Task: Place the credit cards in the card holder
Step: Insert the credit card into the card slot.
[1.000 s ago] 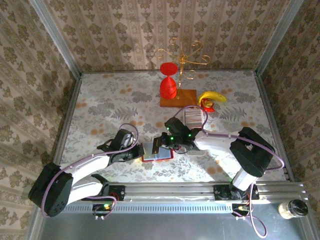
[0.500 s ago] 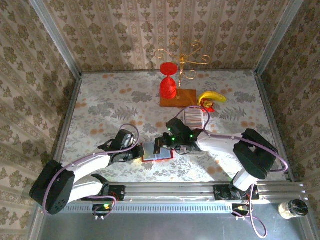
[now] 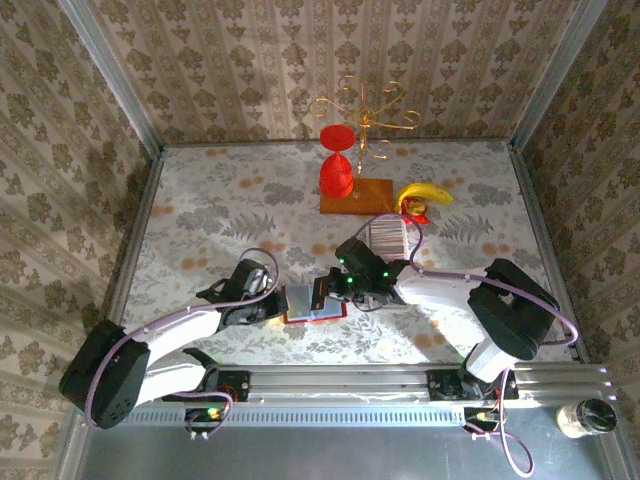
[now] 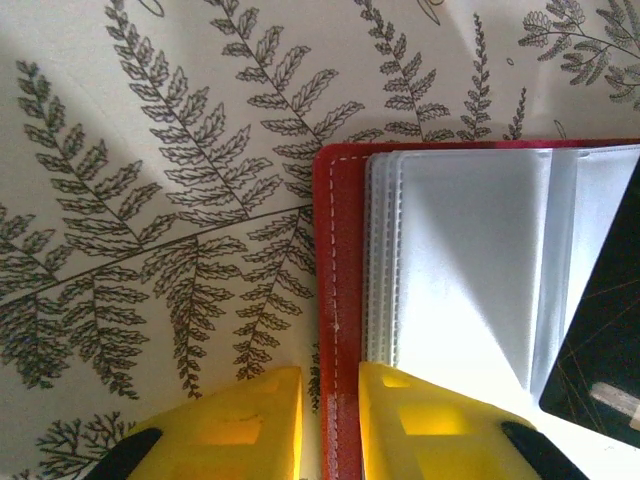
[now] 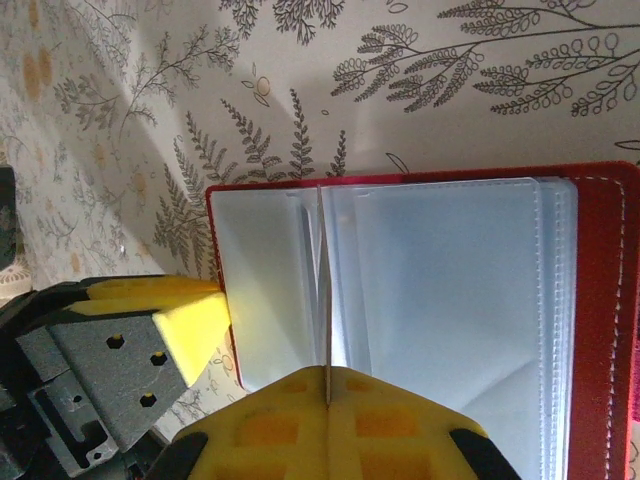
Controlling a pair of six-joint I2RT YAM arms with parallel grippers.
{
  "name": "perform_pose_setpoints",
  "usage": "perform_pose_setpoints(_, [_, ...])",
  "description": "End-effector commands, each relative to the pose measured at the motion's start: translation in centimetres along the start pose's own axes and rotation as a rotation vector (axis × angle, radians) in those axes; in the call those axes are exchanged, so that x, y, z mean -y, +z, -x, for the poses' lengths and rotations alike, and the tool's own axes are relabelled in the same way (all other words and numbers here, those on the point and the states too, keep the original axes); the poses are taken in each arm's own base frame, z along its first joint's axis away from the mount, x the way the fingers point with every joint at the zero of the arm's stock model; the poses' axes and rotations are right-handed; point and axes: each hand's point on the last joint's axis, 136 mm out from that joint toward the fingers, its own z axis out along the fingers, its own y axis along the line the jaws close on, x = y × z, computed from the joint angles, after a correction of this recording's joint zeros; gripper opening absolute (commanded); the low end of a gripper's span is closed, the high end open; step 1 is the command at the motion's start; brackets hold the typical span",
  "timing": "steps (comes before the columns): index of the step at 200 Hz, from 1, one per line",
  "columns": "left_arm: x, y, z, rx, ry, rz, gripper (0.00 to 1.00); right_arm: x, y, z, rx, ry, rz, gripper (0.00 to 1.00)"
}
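The red card holder (image 3: 315,312) lies open on the table, its pale plastic sleeves (image 4: 470,260) facing up. My left gripper (image 3: 284,304) is partly open around the holder's red left edge (image 4: 335,250), which runs between its yellow fingers (image 4: 240,420). My right gripper (image 3: 330,288) is shut on one dark credit card (image 4: 600,350) held over the open sleeves. In the right wrist view this card (image 5: 326,300) is edge-on, standing along the fold of the sleeves (image 5: 440,280). The row of remaining credit cards (image 3: 388,235) lies behind the right wrist.
At the back stand a red goblet (image 3: 337,165) on a brown wooden board (image 3: 357,196), a gold wire stand (image 3: 365,108) and a banana (image 3: 425,194). Patterned walls close in the table on three sides. A jar (image 3: 585,417) sits off the table at the near right.
The right arm has shifted slightly, keeping the card over the open holder. The left gripper has closed a little more around the holder's edge.
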Motion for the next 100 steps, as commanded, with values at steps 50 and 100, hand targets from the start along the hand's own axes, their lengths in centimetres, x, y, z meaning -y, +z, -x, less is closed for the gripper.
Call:
perform_pose_setpoints(50, [-0.77, 0.52, -0.91, -0.024, 0.011, 0.030, 0.20, 0.30, 0.86, -0.35, -0.014, 0.016, 0.009, 0.00])
perform_pose_setpoints(100, [-0.72, 0.58, -0.94, -0.027, 0.015, 0.032, 0.19, 1.02, 0.42, -0.29, 0.005, 0.013, -0.022, 0.00])
